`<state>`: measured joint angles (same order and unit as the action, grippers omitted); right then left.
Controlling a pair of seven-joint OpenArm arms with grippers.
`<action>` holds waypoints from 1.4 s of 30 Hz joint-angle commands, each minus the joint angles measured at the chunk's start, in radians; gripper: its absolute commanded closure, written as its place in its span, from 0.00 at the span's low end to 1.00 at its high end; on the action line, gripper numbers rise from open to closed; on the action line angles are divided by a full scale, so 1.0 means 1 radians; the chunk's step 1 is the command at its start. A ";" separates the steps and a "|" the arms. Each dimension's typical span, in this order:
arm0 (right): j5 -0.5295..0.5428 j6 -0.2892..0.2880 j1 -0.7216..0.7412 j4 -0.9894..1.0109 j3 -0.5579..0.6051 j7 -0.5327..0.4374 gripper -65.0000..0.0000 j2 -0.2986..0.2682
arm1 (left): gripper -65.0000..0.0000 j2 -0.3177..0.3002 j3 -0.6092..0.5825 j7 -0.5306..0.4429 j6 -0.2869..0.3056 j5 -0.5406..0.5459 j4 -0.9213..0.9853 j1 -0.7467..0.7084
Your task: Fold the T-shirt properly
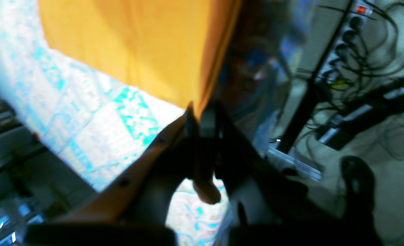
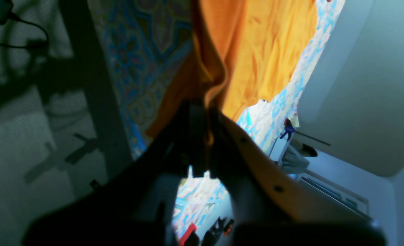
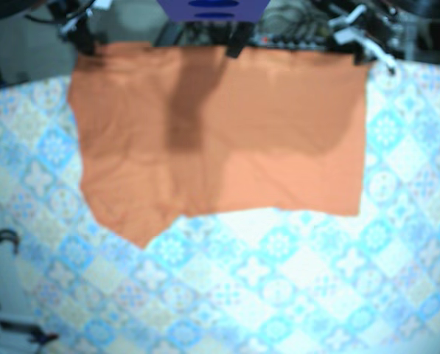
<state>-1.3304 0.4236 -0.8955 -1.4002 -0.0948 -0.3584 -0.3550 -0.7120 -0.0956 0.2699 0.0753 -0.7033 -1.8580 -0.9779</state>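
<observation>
Left gripper [image 1: 199, 114] fingers pinching one T-shirt [image 3: 227, 140] corner, right gripper [image 2: 203, 109] fingers pinching the other, you see the orange cloth stretched between them along the far side, its lower part spread over the patterned tablecloth [image 3: 293, 287].

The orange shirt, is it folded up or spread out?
Spread out: the shirt stretches wide between the left gripper and right gripper, each pinching a corner.

Left end effector [image 1: 199, 114] and right end effector [image 2: 203, 109] are black with screw-studded sides.
</observation>
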 commanded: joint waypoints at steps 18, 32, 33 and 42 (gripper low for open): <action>0.013 0.011 0.059 -0.011 -0.039 0.008 1.00 -0.013 | 1.00 -0.007 0.006 0.006 -0.024 -0.002 -0.010 0.026; 0.009 -0.099 0.160 -0.012 -0.035 0.006 1.00 -0.011 | 1.00 -0.002 0.001 0.015 -0.016 -0.003 -0.007 0.123; 0.009 -0.108 0.166 -0.014 -0.035 0.005 1.00 -0.011 | 1.00 -0.002 0.001 0.015 -0.016 -0.003 -0.005 0.124; 0.009 -0.116 0.235 -0.038 0.030 0.008 1.00 -0.011 | 1.00 -0.001 0.001 0.015 -0.016 -0.003 -0.005 0.126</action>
<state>-1.3346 0.2890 -0.6514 -1.4223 -0.0586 -0.3523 -0.3519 -0.6994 -0.1009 0.2802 0.0750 -0.7025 -1.8538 -0.8455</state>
